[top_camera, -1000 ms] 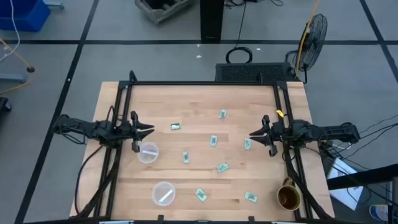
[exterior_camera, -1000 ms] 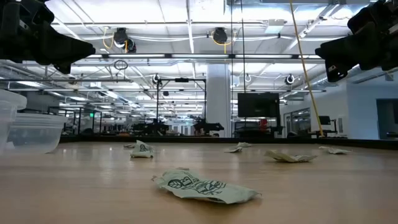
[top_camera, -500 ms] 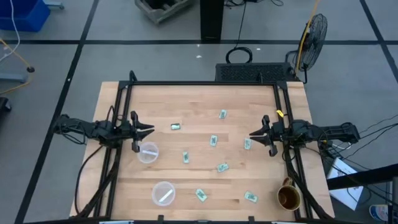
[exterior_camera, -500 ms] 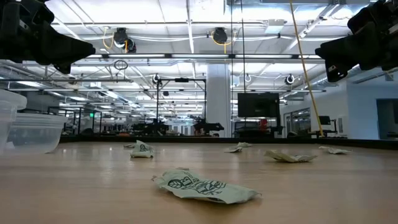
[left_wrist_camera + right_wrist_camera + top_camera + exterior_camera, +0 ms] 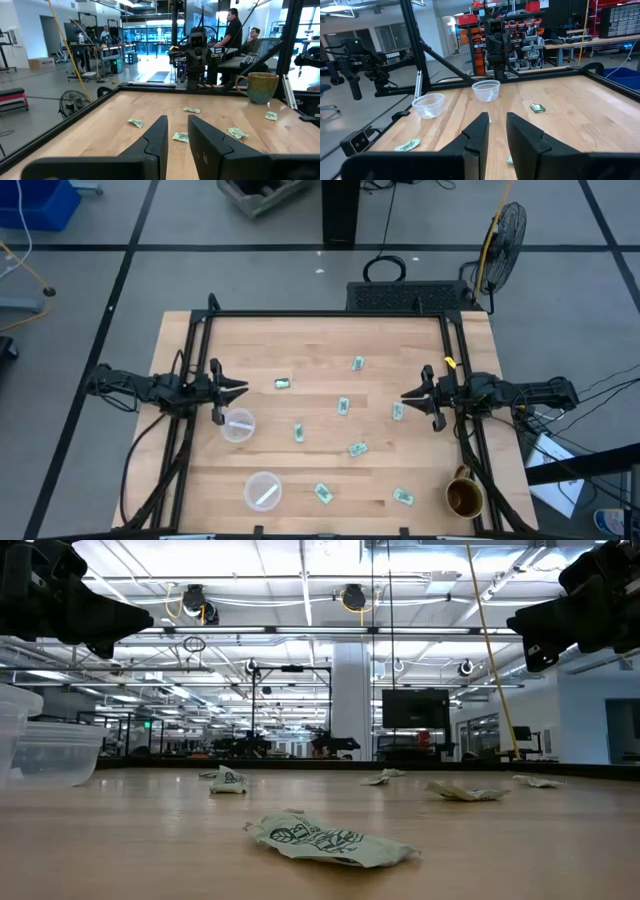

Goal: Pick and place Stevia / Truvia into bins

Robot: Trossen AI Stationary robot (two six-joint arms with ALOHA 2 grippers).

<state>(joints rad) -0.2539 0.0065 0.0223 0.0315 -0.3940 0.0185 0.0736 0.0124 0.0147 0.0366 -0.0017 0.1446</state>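
Waiting: both arms hang at the table's side edges, nothing picked up.
Left gripper (image 5: 240, 389): fingers a narrow gap apart, holding nothing; one clear cup (image 5: 238, 424) lies just beside its tips, toward the front edge.
Right gripper (image 5: 408, 395): fingers likewise slightly parted and bare; a sachet (image 5: 398, 412) lies just beside its tips.
Sachets: eight lie loose between the two grippers, from one (image 5: 283, 383) near the left gripper to one (image 5: 403, 497) close to the mug (image 5: 463, 496).
Second cup (image 5: 263, 490): well in front of the left gripper, with a white label strip but no sachet inside.
Next step, as I judge it: the right gripper takes its nearest sachet.
Doing it well: spread the fingers wider, come straight down astride the short sides, touch the wood (image 5: 320, 350) lightly, then pinch; the flat paper may slide or crumple.
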